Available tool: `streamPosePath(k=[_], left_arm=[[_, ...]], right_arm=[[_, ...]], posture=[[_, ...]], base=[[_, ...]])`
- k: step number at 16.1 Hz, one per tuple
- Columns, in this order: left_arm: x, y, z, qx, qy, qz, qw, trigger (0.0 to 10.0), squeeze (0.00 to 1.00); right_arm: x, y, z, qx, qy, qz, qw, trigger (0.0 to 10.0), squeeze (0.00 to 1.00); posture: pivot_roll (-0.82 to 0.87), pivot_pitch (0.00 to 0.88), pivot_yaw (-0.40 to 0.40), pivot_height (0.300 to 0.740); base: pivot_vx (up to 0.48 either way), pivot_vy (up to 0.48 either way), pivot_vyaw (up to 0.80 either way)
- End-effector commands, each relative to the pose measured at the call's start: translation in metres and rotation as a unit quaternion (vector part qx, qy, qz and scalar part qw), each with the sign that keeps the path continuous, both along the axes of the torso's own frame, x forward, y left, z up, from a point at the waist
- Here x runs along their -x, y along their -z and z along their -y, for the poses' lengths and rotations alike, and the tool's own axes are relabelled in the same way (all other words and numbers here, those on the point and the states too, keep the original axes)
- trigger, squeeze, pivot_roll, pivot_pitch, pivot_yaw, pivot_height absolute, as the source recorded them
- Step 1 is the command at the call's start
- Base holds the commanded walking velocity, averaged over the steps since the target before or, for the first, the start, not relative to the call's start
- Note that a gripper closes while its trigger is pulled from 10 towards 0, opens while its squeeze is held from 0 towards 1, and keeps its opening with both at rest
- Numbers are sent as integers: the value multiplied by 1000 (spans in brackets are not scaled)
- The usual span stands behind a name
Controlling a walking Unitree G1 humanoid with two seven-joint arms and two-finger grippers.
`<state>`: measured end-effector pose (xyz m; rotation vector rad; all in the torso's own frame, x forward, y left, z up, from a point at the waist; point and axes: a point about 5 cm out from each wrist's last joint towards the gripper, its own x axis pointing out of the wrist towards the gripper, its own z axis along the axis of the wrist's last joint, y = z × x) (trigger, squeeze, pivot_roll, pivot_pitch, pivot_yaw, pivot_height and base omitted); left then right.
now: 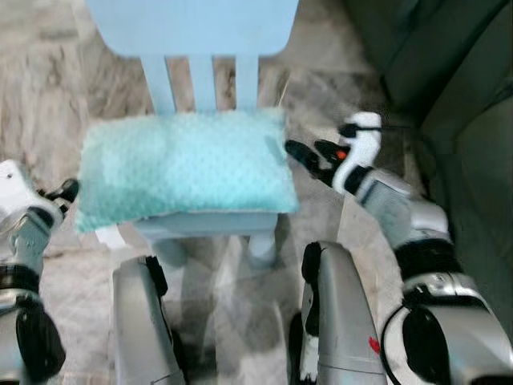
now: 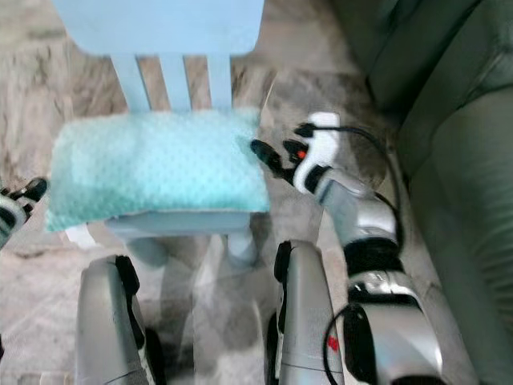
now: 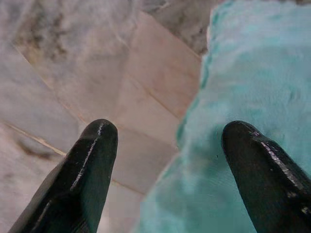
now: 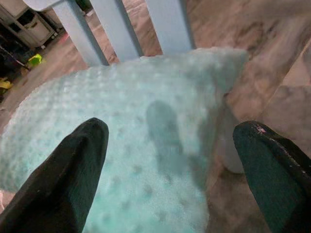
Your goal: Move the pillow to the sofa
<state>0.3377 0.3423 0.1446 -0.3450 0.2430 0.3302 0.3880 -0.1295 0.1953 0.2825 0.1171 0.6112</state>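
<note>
1. Green sofa (image 2: 449, 160) stood at the robot's right, beside a pale blue chair (image 1: 192, 32) on the marble floor (image 3: 73, 73).
2. Teal pillow (image 1: 180, 164) lay flat on the chair seat, overhanging its left edge.
3. Right pincer (image 1: 300, 152) was spread wide and empty, just off the pillow's right end.
4. Left pincer (image 1: 68, 191), also wide and empty, sat at the left end.
5. Judgement: press both ends inward evenly, then lift clear of the chair's back slats.
</note>
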Motion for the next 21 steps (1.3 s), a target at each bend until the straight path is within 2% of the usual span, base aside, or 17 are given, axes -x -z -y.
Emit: streamPosePath(k=[1, 3, 5, 7, 9, 12, 14, 16, 17, 19, 20, 21], left_arm=[[3, -2, -8, 26, -7, 11, 1000, 10000, 0], [-3, -4, 0, 53, 13, 19, 998, 10000, 0], [-9, 0, 13, 64, 49, 18, 997, 10000, 0], [-12, -4, 12, 79, 33, 43, 995, 10000, 0], [-16, -7, 17, 85, 42, 48, 994, 10000, 0], [-20, -9, 25, 96, 69, 51, 992, 10000, 0], [-26, -14, 38, 136, 107, 78, 982, 10000, 0], [-28, -19, 37, 124, 111, 87, 982, 10000, 0], [-29, -27, 35, 116, 112, 114, 980, 10000, 0], [-30, -49, 25, 44, 98, 177, 978, 10000, 0], [-29, -55, 20, 25, 78, 188, 979, 10000, 0], [-27, -60, 15, 10, 58, 200, 978, 10000, 314]], right_arm=[[-3, 3, -1, 11, -5, -2, 1000, 10000, 0], [-6, 6, -8, 28, -19, -2, 999, 10000, 0], [-10, 8, -13, 57, -4, 11, 998, 10000, 0], [-12, 9, -17, 68, 2, 20, 997, 10000, 0], [-14, 11, -18, 75, 12, 21, 997, 10000, 0], [-14, 14, -24, 53, 9, 8, 999, 10000, 0], [-11, 17, -42, 20, -21, -6, 1000, 10000, 0], [-10, 15, -51, 21, -33, 4, 999, 10000, 0], [-10, 14, -53, 8, -40, 5, 999, 10000, 0], [-11, 8, -51, 15, -37, 26, 999, 10000, 0], [-13, 2, -49, 14, -36, 43, 998, 10000, 0], [-15, -9, -45, 16, -28, 73, 997, 10000, 0]], posture=[[-91, 397, -53, 420], [-82, 404, -52, 420], [-84, 411, -56, 420], [-87, 417, -61, 420], [-85, 424, -67, 420], [-83, 429, -66, 420], [-83, 433, -64, 420], [-77, 440, -65, 420], [-76, 443, -67, 420], [-79, 445, -70, 420], [-80, 445, -72, 420], [-82, 442, -73, 420]], base=[[0, 0, 0], [0, 0, 0], [0, 0, 0], [0, 0, 0], [0, 0, 0], [0, 0, 0], [0, 0, 0], [0, 0, 0], [0, 0, 0], [0, 0, 0], [0, 0, 0], [0, 0, 0]])
